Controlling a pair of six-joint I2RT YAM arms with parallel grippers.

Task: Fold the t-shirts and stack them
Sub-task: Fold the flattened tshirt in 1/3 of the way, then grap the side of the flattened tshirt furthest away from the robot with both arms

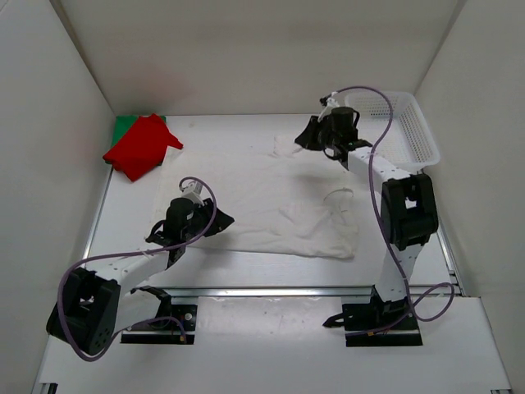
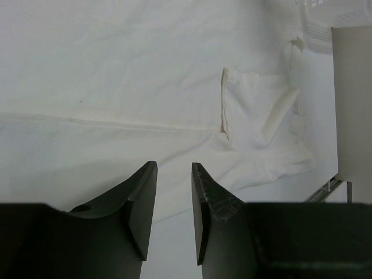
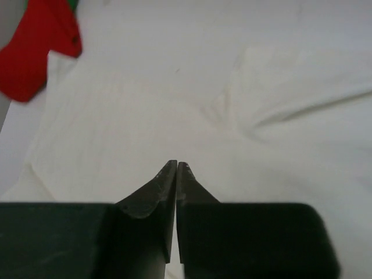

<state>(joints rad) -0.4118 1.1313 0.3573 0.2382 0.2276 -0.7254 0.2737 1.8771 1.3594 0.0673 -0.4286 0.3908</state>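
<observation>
Plainly, the left end effector (image 2: 174, 167) hung open above the off-white t-shirt (image 1: 271, 205) spread on the worktop (image 1: 238, 135); the right end effector (image 3: 176, 164) was closed, empty.

Plain white walls (image 1: 246, 49) around a white table (image 1: 221, 135), soft even light.

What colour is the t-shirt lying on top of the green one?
Red. The red t-shirt shows best in the top external view.
</observation>
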